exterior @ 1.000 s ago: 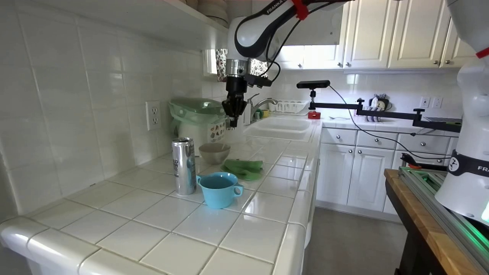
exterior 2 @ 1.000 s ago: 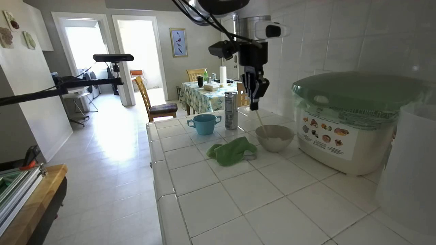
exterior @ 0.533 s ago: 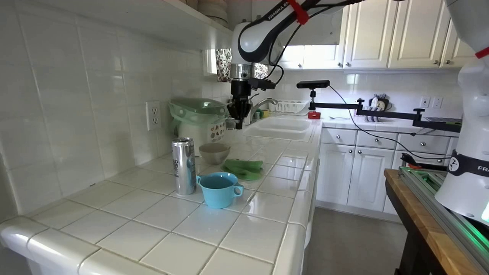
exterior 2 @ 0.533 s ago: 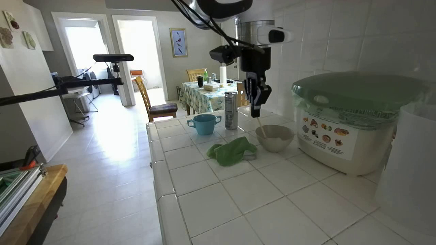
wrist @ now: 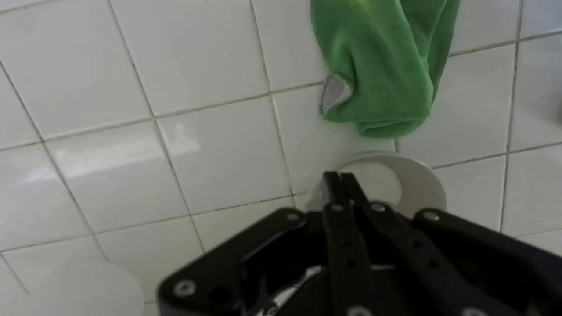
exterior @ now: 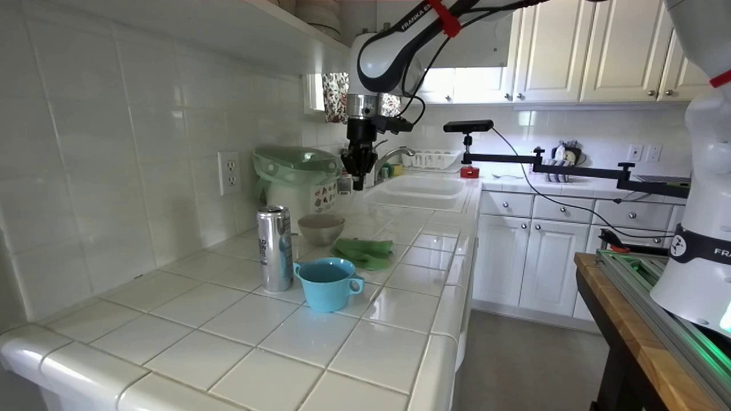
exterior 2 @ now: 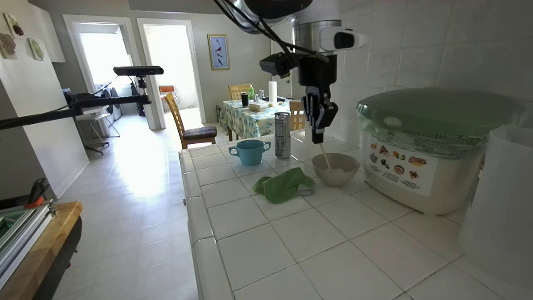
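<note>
In an exterior view, the gripper (exterior 2: 318, 138) is hanging above the bowl (exterior 2: 338, 179), somewhat to one side of its middle, and is pointing downward. Its fingers (wrist: 334, 188) are standing narrow, pressed side by side, and they are holding a pale thin stick (exterior 2: 325, 156), which is leaning from their tips down into the bowl. Inside the bowl, a round white patch (wrist: 377, 182) is showing; whether this is food or the bottom, I cannot tell. Just beside the bowl, but not touching it, a crumpled green cloth (wrist: 382, 66) is lying on the white tiled counter (exterior 2: 287, 258). Farther from the bowl, a silver can (exterior: 275, 249) is standing upright, and a blue cup (exterior: 326, 285) is standing farther still. On the opposite side of the bowl from the cloth, a cream bin (exterior 2: 437, 166) with a green lid (exterior 2: 437, 110) is standing near it.
</note>
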Robot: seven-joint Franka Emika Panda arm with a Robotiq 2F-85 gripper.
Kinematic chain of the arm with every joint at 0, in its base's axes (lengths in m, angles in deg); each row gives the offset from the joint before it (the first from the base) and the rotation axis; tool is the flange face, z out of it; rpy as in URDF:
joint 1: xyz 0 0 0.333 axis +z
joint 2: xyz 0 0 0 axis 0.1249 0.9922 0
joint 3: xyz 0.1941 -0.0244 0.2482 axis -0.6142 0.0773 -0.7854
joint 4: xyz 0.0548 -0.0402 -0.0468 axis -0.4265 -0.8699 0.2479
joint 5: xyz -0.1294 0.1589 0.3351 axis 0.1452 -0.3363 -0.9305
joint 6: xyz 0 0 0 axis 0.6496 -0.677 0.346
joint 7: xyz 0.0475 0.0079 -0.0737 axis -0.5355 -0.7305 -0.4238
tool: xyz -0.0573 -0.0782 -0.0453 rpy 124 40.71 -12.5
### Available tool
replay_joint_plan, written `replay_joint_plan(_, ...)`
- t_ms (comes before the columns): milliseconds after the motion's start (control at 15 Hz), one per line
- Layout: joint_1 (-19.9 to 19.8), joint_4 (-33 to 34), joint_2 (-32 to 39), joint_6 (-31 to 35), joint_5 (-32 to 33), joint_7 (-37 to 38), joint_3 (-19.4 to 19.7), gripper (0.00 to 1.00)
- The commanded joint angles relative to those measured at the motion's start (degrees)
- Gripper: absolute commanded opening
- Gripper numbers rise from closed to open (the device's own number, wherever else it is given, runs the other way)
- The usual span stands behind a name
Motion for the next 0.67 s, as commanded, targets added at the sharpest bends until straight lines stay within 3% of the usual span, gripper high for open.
replay_joint_plan(0,0.0,4.0,1.8,-1.3,1.2,-1.1,-0.9,0.01)
replay_joint_plan(333,1.2,8.0,3.9,-2.0,1.1,-1.8,-2.7,0.01)
replay_joint_plan(600,1.8,7.3,4.0,-1.2,0.3,-2.3,-4.2,0.01)
